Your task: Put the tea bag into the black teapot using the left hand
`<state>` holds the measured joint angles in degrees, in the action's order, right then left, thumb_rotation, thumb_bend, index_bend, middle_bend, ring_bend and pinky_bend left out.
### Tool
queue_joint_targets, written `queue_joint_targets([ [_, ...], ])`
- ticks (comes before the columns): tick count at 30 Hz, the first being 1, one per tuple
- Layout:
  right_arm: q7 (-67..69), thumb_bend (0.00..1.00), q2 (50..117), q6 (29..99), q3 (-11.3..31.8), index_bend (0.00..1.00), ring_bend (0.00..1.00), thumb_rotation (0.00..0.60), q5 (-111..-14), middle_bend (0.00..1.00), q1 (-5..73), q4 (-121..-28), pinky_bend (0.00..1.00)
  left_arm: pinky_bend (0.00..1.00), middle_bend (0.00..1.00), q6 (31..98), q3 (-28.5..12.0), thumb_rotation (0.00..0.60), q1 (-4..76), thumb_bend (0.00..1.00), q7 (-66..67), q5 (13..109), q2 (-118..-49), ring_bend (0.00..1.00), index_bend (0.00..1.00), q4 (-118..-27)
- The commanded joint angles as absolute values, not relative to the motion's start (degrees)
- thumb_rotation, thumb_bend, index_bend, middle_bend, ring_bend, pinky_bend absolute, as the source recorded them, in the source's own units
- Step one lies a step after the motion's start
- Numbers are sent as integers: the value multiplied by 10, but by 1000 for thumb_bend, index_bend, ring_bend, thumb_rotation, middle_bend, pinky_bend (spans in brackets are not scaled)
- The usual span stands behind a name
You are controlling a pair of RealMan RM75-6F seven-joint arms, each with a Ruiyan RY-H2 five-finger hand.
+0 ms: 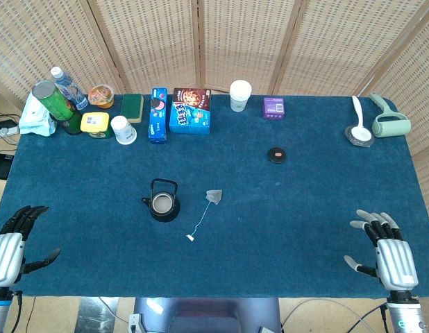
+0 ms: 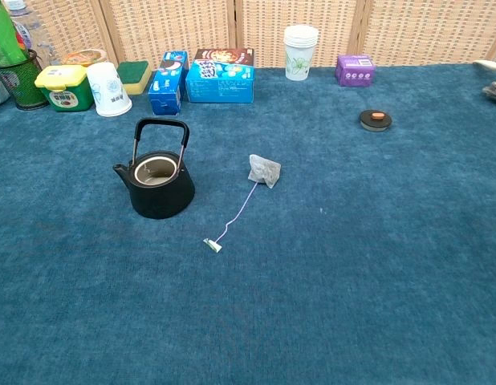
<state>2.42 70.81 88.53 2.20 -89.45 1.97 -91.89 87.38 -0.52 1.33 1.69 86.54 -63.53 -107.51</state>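
One small grey tea bag (image 2: pixel 264 170) is seen lying on the blue cloth-covered table (image 2: pixel 352 281), just right of the lidless black iron teapot (image 2: pixel 158 184), its thin string (image 2: pixel 240 208) trailing to a paper tag (image 2: pixel 213 245). It is judged light, limp and easily torn; the string or tag is best pinched. Both the left hand (image 1: pixel 12 243) and right hand (image 1: pixel 384 246) are held empty, fingers spread, at the near edge. Woven screens (image 1: pixel 235 41) are seen behind.

My hands (image 1: pixel 7 251) look like silver metal with black fingers on the left and light grey ones on the right. The tablecloth (image 2: pixel 352 265) is matt blue pile; the black teapot (image 2: pixel 158 186) dull, the tea bag (image 2: pixel 264 170) papery.
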Motion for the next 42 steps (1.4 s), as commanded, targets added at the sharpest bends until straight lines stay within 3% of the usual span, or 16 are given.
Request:
queue_joint_targets([
  [1, 26, 29, 709, 884, 22, 308, 174, 600, -895, 209, 21, -917, 105, 146, 171, 874, -5, 600, 13, 236, 18, 865, -635, 95, 169, -1076],
  [21, 25, 28, 708, 892, 21, 308, 174, 600, -899, 209, 16, -919, 104, 145, 173, 863, -7, 600, 23, 235, 15, 879, -622, 95, 169, -1075],
  [26, 27, 29, 708, 891, 22, 308, 175, 600, -896, 209, 15, -919, 105, 147, 220, 849, -12, 600, 39, 236, 33, 892, -616, 147, 169, -1079],
  [29, 31, 28, 708, 893, 22, 308, 177, 600, -893, 209, 13, -916, 105, 234, 300, 834, -21, 600, 61, 236, 54, 910, -609, 242, 179, -1087],
  [32, 34, 28, 708, 893, 23, 308, 186, 600, -890, 209, 11, -914, 106, 427, 408, 813, -24, 600, 81, 235, 73, 925, -602, 351, 193, -1095],
  [35, 39, 29, 707, 894, 24, 308, 194, 600, -888, 209, 10, -911, 107, 630, 605, 787, -28, 600, 103, 237, 93, 938, -597, 539, 215, -1103],
  [37, 42, 29, 706, 894, 24, 308, 204, 600, -888, 209, 10, -909, 120, 740, 807, 764, -30, 600, 121, 243, 107, 944, -596, 716, 265, -1108],
  [39, 46, 28, 705, 894, 24, 308, 218, 600, -886, 210, 9, -907, 139, 794, 917, 747, -32, 600, 136, 250, 119, 949, -596, 807, 302, -1111],
  [42, 51, 28, 705, 895, 24, 308, 227, 600, -885, 214, 7, -904, 149, 843, 988, 721, -35, 600, 155, 261, 139, 948, -599, 876, 330, -1117],
])
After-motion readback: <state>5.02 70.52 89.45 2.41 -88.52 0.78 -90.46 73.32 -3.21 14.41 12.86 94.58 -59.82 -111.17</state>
